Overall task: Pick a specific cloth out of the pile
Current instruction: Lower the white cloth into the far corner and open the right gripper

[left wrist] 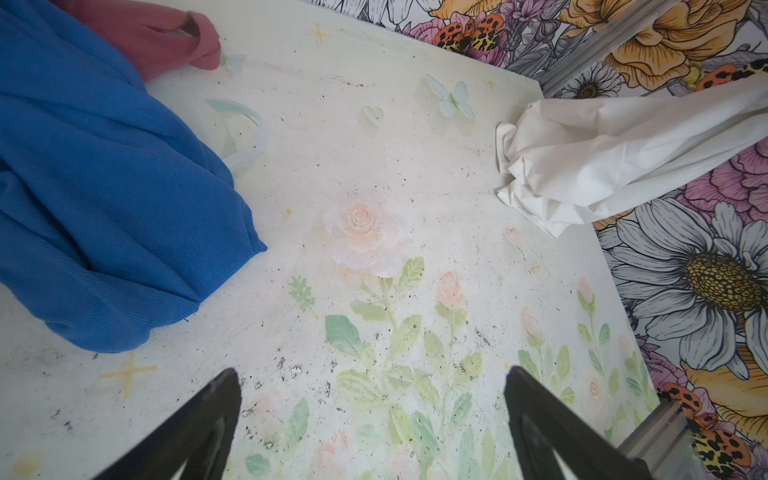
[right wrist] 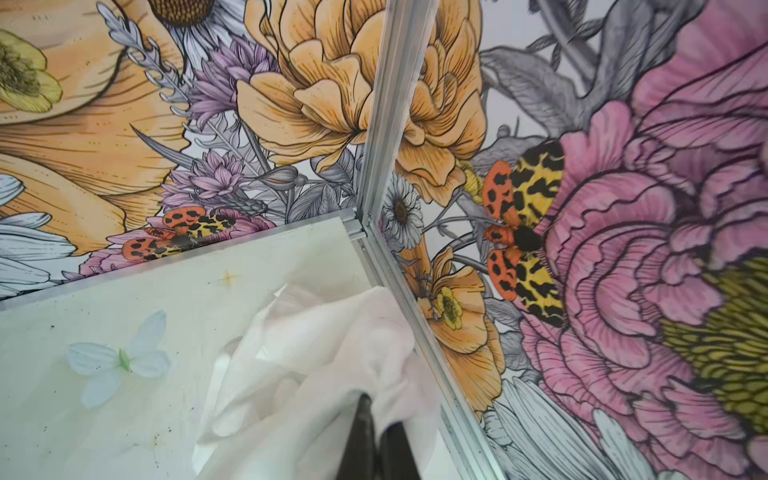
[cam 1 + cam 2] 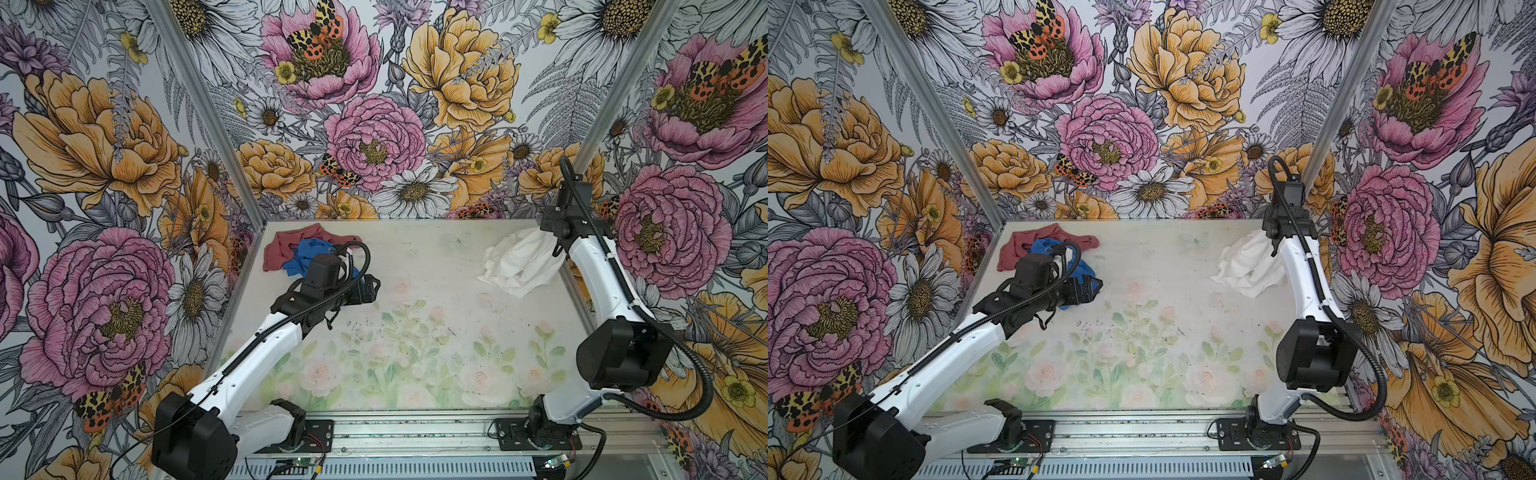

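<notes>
White cloth (image 3: 519,262) is clamped in the right jaws, part-lifted at the surface's (image 3: 415,257) far right corner, well apart from the red-and-blue pile (image 3: 291,249); left jaws gape empty beside the pile, so separation looks done, next move: set down, release.

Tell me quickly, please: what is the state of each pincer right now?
Left pincer: open, holding nothing.
Right pincer: closed, holding the white cloth.
</notes>
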Controlling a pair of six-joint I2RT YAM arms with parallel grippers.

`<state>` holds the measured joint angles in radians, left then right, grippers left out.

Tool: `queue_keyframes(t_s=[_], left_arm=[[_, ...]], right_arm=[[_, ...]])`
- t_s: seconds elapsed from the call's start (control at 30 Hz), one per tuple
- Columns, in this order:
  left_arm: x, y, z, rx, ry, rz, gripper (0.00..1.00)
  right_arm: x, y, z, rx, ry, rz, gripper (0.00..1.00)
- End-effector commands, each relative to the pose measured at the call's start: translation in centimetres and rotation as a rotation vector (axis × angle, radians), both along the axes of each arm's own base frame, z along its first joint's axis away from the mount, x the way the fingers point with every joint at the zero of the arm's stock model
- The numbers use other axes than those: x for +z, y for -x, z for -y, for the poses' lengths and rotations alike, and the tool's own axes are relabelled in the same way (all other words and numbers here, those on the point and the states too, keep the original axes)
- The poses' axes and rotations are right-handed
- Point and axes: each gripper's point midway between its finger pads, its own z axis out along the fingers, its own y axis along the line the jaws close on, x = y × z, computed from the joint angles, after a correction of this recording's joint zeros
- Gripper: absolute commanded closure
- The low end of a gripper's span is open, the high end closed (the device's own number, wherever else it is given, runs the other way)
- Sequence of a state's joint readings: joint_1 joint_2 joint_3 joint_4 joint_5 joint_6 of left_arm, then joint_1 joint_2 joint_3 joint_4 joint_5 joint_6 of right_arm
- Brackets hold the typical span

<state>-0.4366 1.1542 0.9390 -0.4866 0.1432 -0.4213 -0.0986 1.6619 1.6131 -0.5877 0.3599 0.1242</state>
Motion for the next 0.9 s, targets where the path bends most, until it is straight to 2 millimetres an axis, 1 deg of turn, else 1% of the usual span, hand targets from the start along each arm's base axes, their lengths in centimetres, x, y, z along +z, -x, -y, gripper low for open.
queue_keyframes(t_s=[0.0, 0.1, 0.13, 0.23, 0.33, 0.43, 0.5, 0.57, 0.63, 0.7, 0.73, 0.77, 0.8, 0.83, 0.87], left_arm=[[2.6, -0.1, 0.0, 0.023, 0.040, 0.066, 0.01], [3.0, 0.4, 0.4, 0.000, 0.058, 0.069, 0.01], [3.1, 0.7, 0.9, -0.035, 0.069, 0.070, 0.01], [3.2, 2.0, 3.8, -0.199, 0.086, 0.065, 0.01], [2.9, 3.1, 6.5, -0.325, 0.064, 0.067, 0.01], [2.4, 2.7, 7.6, -0.321, 0.004, 0.080, 0.01], [2.2, 2.3, 8.1, -0.315, -0.011, 0.079, 0.01], [1.8, 1.9, 8.3, -0.302, -0.023, 0.068, 0.01], [1.4, 1.4, 8.3, -0.291, -0.035, 0.065, 0.01], [1.1, 1.1, 8.3, -0.282, -0.045, 0.061, 0.01], [1.0, 1.0, 8.4, -0.284, -0.047, 0.059, 0.01], [1.0, 1.0, 8.4, -0.286, -0.047, 0.061, 0.01], [0.9, 1.0, 8.5, -0.290, -0.048, 0.059, 0.01], [0.9, 0.9, 8.5, -0.290, -0.050, 0.059, 0.01], [0.9, 0.9, 8.5, -0.291, -0.051, 0.059, 0.01]], right_arm=[[-3.7, -2.4, -2.2, 0.046, -0.064, -0.006, 1.00], [-7.2, -3.8, -5.4, 0.117, -0.091, -0.076, 1.00], [-8.3, -4.2, -6.5, 0.142, -0.113, -0.094, 1.00], [-10.8, -5.3, -9.5, 0.212, -0.246, -0.119, 1.00], [-12.6, -6.0, -12.0, 0.281, -0.381, -0.141, 1.00], [-14.4, -5.9, -13.0, 0.297, -0.423, -0.181, 1.00], [-15.9, -5.3, -13.0, 0.285, -0.427, -0.213, 1.00], [-17.5, -4.6, -13.1, 0.279, -0.438, -0.250, 1.00], [-19.0, -4.1, -13.8, 0.309, -0.462, -0.291, 1.00], [-19.9, -3.8, -14.3, 0.339, -0.478, -0.323, 1.00], [-20.1, -3.7, -14.2, 0.341, -0.470, -0.330, 1.00], [-19.8, -3.6, -14.1, 0.346, -0.456, -0.328, 0.81], [-19.3, -3.5, -13.9, 0.349, -0.437, -0.319, 0.61], [-18.6, -3.4, -13.7, 0.351, -0.417, -0.307, 0.46], [-17.7, -3.2, -13.5, 0.354, -0.397, -0.292, 0.35]])
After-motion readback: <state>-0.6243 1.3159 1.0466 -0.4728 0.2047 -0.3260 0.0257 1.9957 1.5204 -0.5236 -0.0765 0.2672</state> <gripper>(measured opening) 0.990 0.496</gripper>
